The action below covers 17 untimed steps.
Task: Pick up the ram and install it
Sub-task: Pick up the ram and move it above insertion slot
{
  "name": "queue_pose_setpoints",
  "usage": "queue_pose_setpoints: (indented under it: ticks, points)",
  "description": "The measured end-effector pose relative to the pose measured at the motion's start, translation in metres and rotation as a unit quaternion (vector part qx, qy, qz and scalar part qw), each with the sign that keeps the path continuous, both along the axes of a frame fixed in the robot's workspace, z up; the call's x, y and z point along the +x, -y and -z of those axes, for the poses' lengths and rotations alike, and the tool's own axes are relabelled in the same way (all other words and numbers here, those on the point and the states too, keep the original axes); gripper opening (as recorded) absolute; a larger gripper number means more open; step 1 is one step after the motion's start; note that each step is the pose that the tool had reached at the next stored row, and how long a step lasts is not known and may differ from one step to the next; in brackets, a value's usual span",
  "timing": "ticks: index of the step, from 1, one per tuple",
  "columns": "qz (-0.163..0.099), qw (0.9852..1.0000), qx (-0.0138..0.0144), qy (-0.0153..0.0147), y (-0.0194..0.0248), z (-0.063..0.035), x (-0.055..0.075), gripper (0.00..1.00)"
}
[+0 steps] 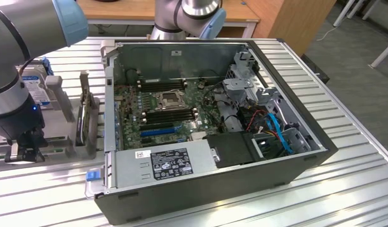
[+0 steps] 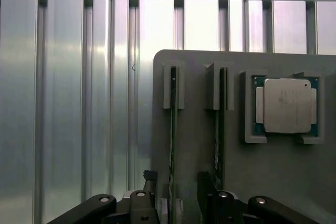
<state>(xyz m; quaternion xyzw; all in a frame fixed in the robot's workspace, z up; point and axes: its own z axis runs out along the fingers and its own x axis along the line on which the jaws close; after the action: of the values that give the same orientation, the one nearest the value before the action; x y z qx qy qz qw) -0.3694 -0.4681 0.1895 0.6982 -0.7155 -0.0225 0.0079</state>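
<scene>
The arm [image 1: 20, 28] is built of matte silver-grey tubes with pale blue caps on its round joints, and a small blue light glows on its black wrist section. The gripper [image 2: 178, 192] is black, its linkage bars dotted with silver screw heads.

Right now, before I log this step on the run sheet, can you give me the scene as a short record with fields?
gripper: open, low over the gray holder, not gripping
ram: on edge in a holder slot, apparently between the fingers, not yet picked up
second stick: on edge in the neighbouring slot
processor: flat in the holder's pocket beside the sticks
computer case: open, motherboard exposed
support: slatted table
</scene>
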Motion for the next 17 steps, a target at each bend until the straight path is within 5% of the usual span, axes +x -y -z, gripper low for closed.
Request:
queue_pose_setpoints:
  ticks: [17]
  points:
    - [0.000,1.0000,-0.0008,0.0000,0.0000,0.0001,-0.0004,0.42]
